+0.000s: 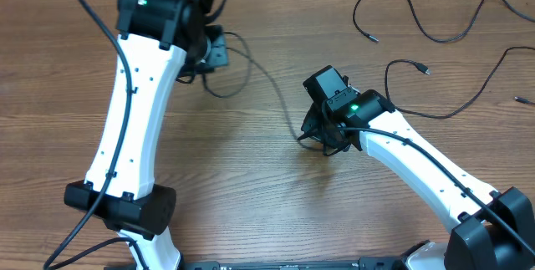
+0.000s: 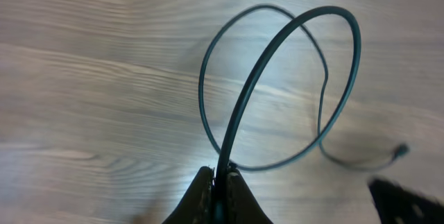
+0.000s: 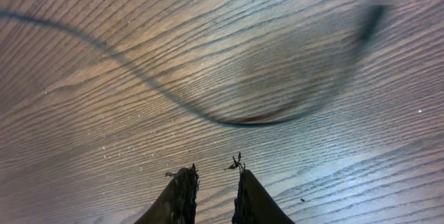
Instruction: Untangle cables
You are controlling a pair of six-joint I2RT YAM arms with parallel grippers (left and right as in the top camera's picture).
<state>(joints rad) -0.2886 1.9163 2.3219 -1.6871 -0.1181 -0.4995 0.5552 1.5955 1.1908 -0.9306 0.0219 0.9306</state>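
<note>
While the overhead view is showing both white-and-black arms over the brown wood-grain worktop point(image 1: 251, 195), the wrist views are showing the fingers close up.

1. Left wrist view: the left gripper point(image 2: 218, 179) is pressing its fingers together on a thin black cable point(image 2: 244, 96). The cable is rising out of the fingers, curving into a loop above the boards and ending in a small plug point(image 2: 399, 151) at the right. A dark, blurred shape is filling the lower right corner; what it is cannot be told.

2. Right wrist view: the right gripper point(image 3: 214, 175) is holding its fingers a narrow gap apart, with nothing between them. A blurred stretch of the thin black cable point(image 3: 229, 121) is hanging above the boards just ahead of the fingertips, apart from them.

3. Overhead view: the left gripper point(image 1: 213, 53) is sitting left of centre, and the thin black cable point(image 1: 276, 91) is running from it across to the right gripper point(image 1: 322, 140) at the centre. Further loose black cables point(image 1: 443, 40) are lying spread out at the far right, well apart from both grippers. Neither wrist view is showing these.

The worktop is filling every view, and its grain is running left to right in the overhead view.
</note>
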